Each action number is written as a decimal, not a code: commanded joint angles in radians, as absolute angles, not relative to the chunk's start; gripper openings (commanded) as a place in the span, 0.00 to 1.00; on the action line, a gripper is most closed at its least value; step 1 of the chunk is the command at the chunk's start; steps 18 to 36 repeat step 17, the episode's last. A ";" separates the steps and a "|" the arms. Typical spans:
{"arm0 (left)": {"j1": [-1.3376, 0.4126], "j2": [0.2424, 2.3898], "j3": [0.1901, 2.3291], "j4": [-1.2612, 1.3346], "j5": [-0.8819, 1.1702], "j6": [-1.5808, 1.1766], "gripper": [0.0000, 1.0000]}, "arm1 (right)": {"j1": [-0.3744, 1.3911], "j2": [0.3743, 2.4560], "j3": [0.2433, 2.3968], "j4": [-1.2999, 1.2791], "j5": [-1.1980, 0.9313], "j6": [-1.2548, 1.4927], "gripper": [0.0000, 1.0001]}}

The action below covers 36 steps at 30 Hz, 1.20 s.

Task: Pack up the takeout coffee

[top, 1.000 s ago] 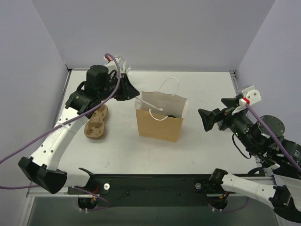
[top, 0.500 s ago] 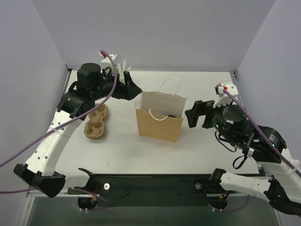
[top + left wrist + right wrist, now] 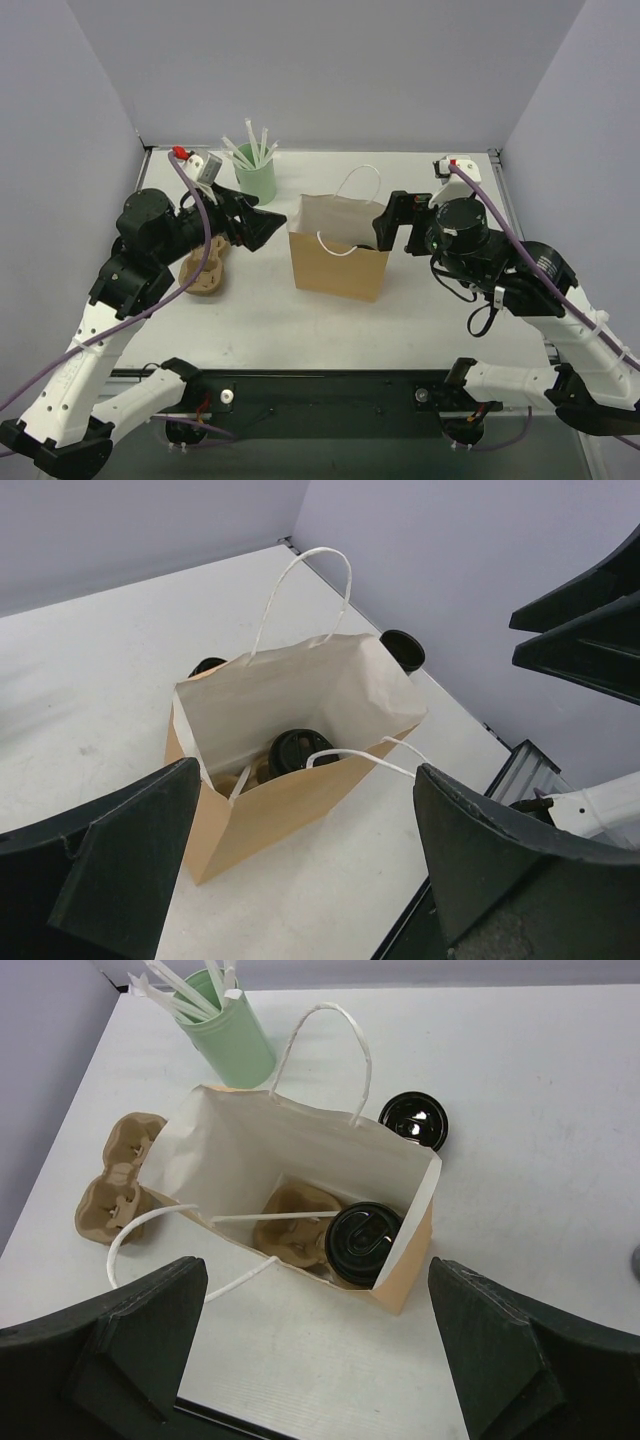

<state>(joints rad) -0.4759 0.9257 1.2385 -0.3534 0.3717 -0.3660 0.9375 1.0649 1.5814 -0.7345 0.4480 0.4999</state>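
Note:
The takeout coffee (image 3: 365, 1240), a black lidded cup, stands in a pulp carrier at the bottom of the open brown paper bag (image 3: 338, 270); the left wrist view shows its lid (image 3: 299, 751) too. A white straw (image 3: 275, 1217) lies across the carrier inside the bag. A loose black lid lies on the table just behind the bag. My left gripper (image 3: 265, 228) hangs open to the bag's left, nothing between its fingers. Open as well, my right gripper (image 3: 385, 228) hovers at the bag's upper right edge, looking down into it.
A mint-green cup of white straws (image 3: 256, 178) stands at the back left. Left of the bag, a brown pulp cup carrier (image 3: 205, 268) lies on the table. The bag's white back handle sticks up, the front one droops down. Walls close in the back and both sides.
My left gripper has opened and drawn back toward the near left, away from the green cup. The right arm has swung left, up to the bag's right edge.

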 commanded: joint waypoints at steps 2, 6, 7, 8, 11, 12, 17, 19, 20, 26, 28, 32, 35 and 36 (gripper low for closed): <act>-0.476 0.897 1.220 -0.298 0.409 -0.351 0.97 | 0.937 1.098 1.612 -0.733 0.471 0.543 1.00; -0.476 0.900 1.207 -0.295 0.423 -0.354 0.97 | 0.937 1.095 1.600 -0.733 0.486 0.554 1.00; -0.476 0.900 1.207 -0.295 0.422 -0.348 0.97 | 0.937 1.089 1.595 -0.732 0.491 0.557 1.00; -0.476 0.899 1.209 -0.296 0.420 -0.347 0.97 | 0.937 1.086 1.588 -0.732 0.492 0.558 1.00; -0.476 0.903 1.221 -0.307 0.410 -0.331 0.97 | 0.937 1.077 1.571 -0.730 0.483 0.557 1.00; -0.474 0.904 1.223 -0.311 0.410 -0.330 0.97 | 0.937 1.074 1.568 -0.729 0.483 0.561 1.00; -0.474 0.904 1.218 -0.311 0.417 -0.327 0.97 | 0.937 1.069 1.555 -0.727 0.482 0.580 1.00; -0.474 0.904 1.218 -0.311 0.417 -0.327 0.97 | 0.937 1.069 1.555 -0.727 0.482 0.580 1.00; -0.474 0.904 1.218 -0.311 0.417 -0.327 0.97 | 0.937 1.069 1.555 -0.727 0.482 0.580 1.00; -0.474 0.904 1.218 -0.311 0.417 -0.327 0.97 | 0.937 1.069 1.555 -0.727 0.482 0.580 1.00; -0.474 0.904 1.218 -0.311 0.417 -0.327 0.97 | 0.937 1.069 1.555 -0.727 0.482 0.580 1.00; -0.474 0.904 1.218 -0.311 0.417 -0.327 0.97 | 0.937 1.069 1.555 -0.727 0.482 0.580 1.00; -0.474 0.904 1.218 -0.311 0.417 -0.327 0.97 | 0.937 1.069 1.555 -0.727 0.482 0.580 1.00; -0.474 0.904 1.218 -0.311 0.417 -0.327 0.97 | 0.937 1.069 1.555 -0.727 0.482 0.580 1.00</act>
